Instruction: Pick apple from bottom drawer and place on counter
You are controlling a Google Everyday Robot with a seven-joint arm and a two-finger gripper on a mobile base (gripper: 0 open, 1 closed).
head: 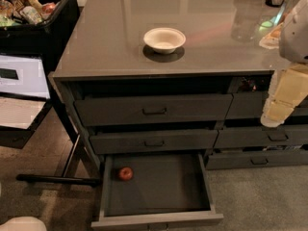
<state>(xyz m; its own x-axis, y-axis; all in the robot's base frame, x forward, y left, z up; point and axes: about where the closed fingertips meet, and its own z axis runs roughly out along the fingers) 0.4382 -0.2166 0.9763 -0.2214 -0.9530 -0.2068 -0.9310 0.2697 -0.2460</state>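
The apple is small and red and lies in the back left corner of the open bottom drawer, which is pulled out from the left stack with a dark flat interior. The counter is a glossy grey top above the drawers. My gripper hangs at the right edge of the view, cream-coloured, in front of the right-hand drawers. It is well above and to the right of the apple and holds nothing that I can see.
A white bowl stands on the counter near its front edge. Clear containers stand at the back right. A black bin of groceries stands to the left. The two upper left drawers are slightly ajar.
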